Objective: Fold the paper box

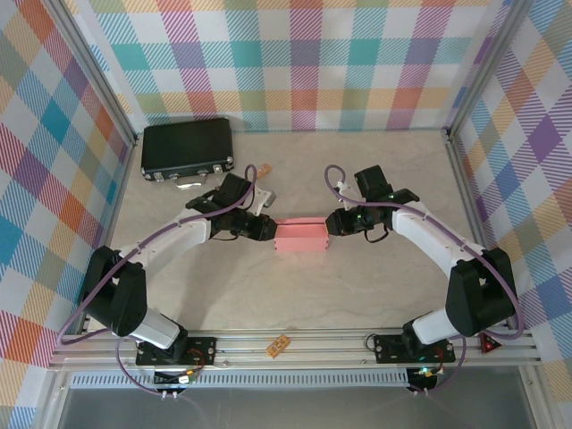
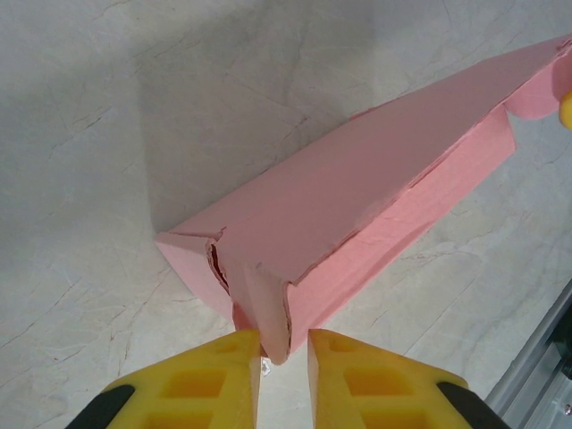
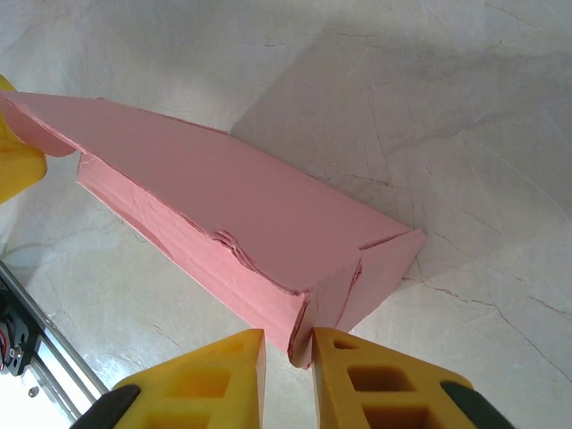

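While the left gripper and right gripper clamp the paper box, a black case lies behind.

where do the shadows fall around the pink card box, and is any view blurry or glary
Left wrist: a soft grey shadow lies on the pale marbled tabletop up-left of the salmon-pink card box, whose edges look sharp. Right wrist: a similar shadow falls up-right of the box, no glare. Top external: even, diffuse light, only faint shadows beneath the arms.
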Available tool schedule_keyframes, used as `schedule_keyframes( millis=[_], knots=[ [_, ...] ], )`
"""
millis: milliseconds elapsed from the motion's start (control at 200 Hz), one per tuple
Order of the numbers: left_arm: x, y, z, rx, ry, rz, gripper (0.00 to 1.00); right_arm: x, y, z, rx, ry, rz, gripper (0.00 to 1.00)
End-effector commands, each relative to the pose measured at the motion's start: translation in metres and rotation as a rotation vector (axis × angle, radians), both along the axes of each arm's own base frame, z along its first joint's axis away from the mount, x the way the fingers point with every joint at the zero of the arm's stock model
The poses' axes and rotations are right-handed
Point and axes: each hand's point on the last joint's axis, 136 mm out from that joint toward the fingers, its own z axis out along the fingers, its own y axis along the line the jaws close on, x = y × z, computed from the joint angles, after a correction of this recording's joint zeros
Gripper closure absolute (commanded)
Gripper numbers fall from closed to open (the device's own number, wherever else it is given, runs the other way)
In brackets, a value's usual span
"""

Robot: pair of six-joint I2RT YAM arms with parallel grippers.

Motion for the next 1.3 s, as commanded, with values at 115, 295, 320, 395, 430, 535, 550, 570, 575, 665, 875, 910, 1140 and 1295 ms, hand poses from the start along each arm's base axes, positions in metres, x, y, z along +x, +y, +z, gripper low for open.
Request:
schedule_keyframes(
  millis=[115,295,320,395,430,535,550,570,575,665,875,910,1140,1295],
  knots=[
    [-0.001,-0.003,-0.002,-0.029,0.029,-0.004,0.79,0.003,0.007,0.005,0.041,0.013,0.004,0.78],
    [0.0,-0.004,-0.002,-0.032,0.03,-0.006,0.79,0.003,0.009,0.005,0.048,0.027,0.005,0.78],
    [0.0,-0.004,-0.002,-0.032,0.03,-0.006,0.79,0.003,0.009,0.005,0.05,0.026,0.008,0.78],
    [-0.001,-0.004,-0.003,-0.026,0.033,-0.006,0.79,0.003,0.009,0.004,0.049,0.031,0.008,0.78],
    [-0.001,-0.004,-0.004,-0.027,0.033,-0.006,0.79,0.003,0.009,0.002,0.047,0.034,0.007,0.78],
    [-0.002,-0.004,-0.005,-0.026,0.039,-0.007,0.79,0.003,0.008,-0.002,0.037,0.042,0.004,0.78],
    [-0.002,-0.004,-0.005,-0.026,0.039,-0.009,0.79,0.003,0.008,-0.002,0.036,0.043,0.003,0.78],
    [-0.002,-0.004,-0.005,-0.025,0.039,-0.008,0.79,0.003,0.007,-0.003,0.034,0.044,0.003,0.78],
    [-0.002,-0.004,-0.005,-0.026,0.039,-0.009,0.79,0.003,0.007,-0.003,0.033,0.045,0.002,0.78],
    [-0.002,-0.002,-0.007,-0.016,0.043,-0.006,0.79,0.002,0.006,-0.006,0.027,0.051,0.001,0.78],
    [-0.004,-0.001,-0.012,-0.004,0.055,-0.006,0.81,0.0,0.004,-0.01,0.009,0.058,-0.001,0.82],
    [-0.004,-0.001,-0.012,-0.003,0.055,-0.005,0.81,0.0,0.003,-0.011,0.009,0.06,-0.002,0.82],
    [-0.006,0.001,-0.015,0.004,0.067,-0.005,0.82,-0.003,0.002,-0.017,-0.001,0.077,-0.002,0.84],
    [-0.008,0.002,-0.017,0.009,0.072,-0.006,0.82,-0.003,0.002,-0.018,-0.001,0.083,-0.002,0.85]
  ],
)
